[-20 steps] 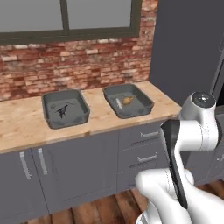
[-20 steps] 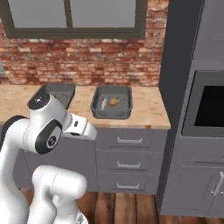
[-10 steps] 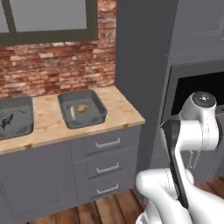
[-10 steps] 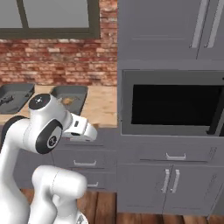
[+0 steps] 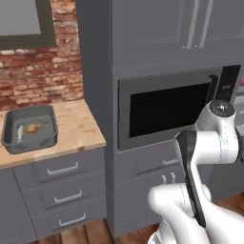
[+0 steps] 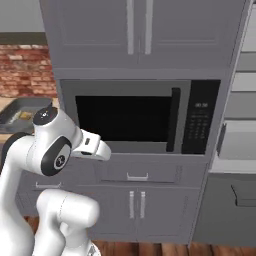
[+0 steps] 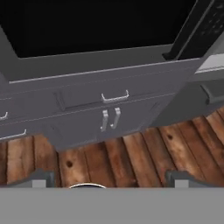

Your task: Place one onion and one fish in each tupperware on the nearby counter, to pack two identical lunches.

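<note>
Grey cabinet fronts take up most of my screens, with a built-in microwave [image 6: 140, 117] in the middle of the right base view and a tall cabinet [image 5: 157, 28] above it. At the left edge of the left base view I can see the counter [image 5: 76, 131], tan wood grain, and on it one dark tupperware [image 5: 29, 128] holding something small and yellowish-brown, probably the onion, though at this size I can't rule out that it is something else. A sliver of that container, or its twin, shows at the left edge of the right base view. As I judge it, the packing is partly done at best: one container has two items in it, the yellowish-brown one and a white, elongated one beside it, and the second container's contents aren't readable from here, so some of the placing may be left. The gripper [image 7: 111, 177] sits at the bottom of the hand view, its two tips far apart near the lower corners, nothing between them, looking at a drawer handle [image 7: 114, 97], the cupboard doors below it and the wooden floor [image 7: 131, 153]. The microwave's control panel [image 6: 201, 117] at centre right of the right base view has pale marks, but none I can read; no brand or label is legible.
</note>
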You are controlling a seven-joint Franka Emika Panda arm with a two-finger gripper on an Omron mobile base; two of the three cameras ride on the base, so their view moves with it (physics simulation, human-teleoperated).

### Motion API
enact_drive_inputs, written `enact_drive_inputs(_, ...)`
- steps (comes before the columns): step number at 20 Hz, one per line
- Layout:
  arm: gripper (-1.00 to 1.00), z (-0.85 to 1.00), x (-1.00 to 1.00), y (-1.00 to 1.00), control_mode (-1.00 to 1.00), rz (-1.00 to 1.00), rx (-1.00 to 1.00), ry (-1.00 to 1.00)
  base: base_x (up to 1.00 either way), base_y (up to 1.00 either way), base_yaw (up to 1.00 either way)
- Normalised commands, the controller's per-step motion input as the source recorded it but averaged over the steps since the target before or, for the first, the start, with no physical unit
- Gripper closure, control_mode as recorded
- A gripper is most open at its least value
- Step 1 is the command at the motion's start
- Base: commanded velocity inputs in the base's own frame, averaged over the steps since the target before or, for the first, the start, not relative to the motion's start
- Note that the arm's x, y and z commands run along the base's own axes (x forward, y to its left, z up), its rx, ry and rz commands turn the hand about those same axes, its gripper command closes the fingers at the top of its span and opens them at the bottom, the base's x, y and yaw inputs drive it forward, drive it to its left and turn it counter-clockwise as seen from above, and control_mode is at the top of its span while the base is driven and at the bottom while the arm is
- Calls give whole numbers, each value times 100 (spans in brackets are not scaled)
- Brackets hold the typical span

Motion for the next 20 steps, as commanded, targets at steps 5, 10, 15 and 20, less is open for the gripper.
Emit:
enact_drive_inputs(5,-100,0,0,0,100,0,0,0,14,-100,-5)
enact_drive_inputs(10,-100,0,0,0,100,0,0,0,23,-100,-2)
enact_drive_inputs(15,-100,0,0,0,100,0,0,0,29,-100,0)
enact_drive_inputs(20,-100,0,0,0,100,0,0,0,40,-91,0)
